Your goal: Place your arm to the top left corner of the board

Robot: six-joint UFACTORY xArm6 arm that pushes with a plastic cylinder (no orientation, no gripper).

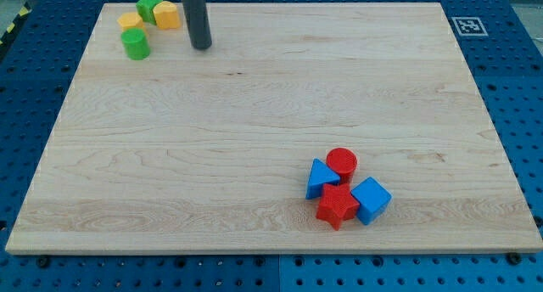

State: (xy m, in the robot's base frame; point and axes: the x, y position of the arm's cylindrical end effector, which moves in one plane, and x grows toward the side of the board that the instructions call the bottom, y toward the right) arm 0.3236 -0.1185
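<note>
Dark rod top cropped, my tip [201,47] nr yellow block [167,15]

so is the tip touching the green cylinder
No, my tip stands apart from the green cylinder, to the view's right of it, with bare board between them.

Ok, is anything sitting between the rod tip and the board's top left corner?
Yes. My tip stands just right of a cluster in that corner: the yellow block nearest it, then the green star, the orange block and the green cylinder. They lie on the straight path leftward.
</note>
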